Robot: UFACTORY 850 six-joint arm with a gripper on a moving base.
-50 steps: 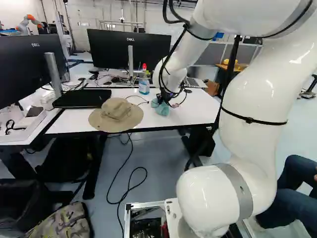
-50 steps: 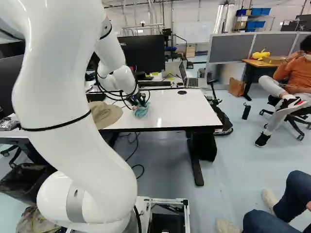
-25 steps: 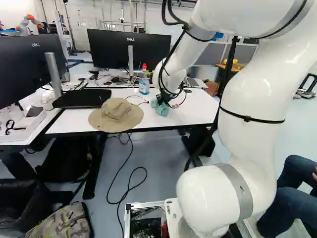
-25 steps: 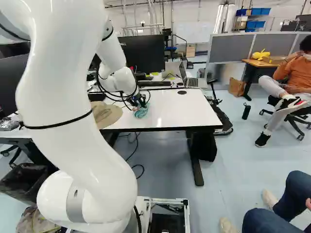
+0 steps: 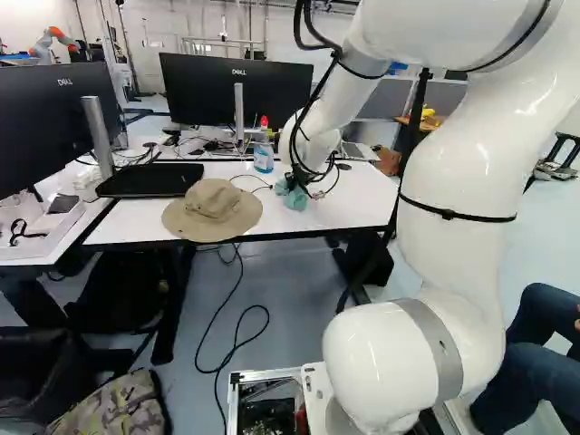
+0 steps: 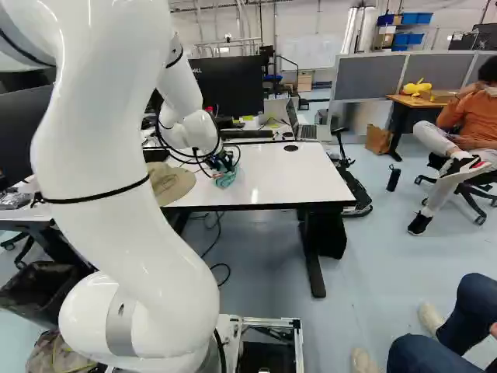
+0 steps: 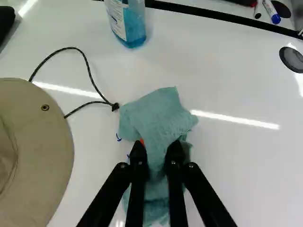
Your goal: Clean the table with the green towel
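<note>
Over the last half second the near link of the arm point(image 5: 462, 168) had shifted slightly toward the middle of both base views, while the base had stayed put; the green towel point(image 7: 156, 118), carried by the gripper point(image 7: 156, 149), had altered its place on the table point(image 6: 295, 175) barely, if at all. The shift was most likely a small forward lean, consistent with the start or slow part of a wiping stroke; little new surface could have been covered by it. The gripper was closed on the bunched cloth, one finger to either side, with a loose flap spread ahead of the fingertips. The towel lay low over the white top, beside the brimmed hat point(image 7: 35, 156) and near the end of its dark cord point(image 7: 87, 66), with the spray bottle point(image 7: 128, 23) farther off. Small blue marks point(image 7: 119, 137) showed at the towel's edge, probably the dirt to be removed. The arm rose from its lowest joint, arched out of sight overhead, and came down beyond, its wrist low and the gripper directed down at the tabletop.
</note>
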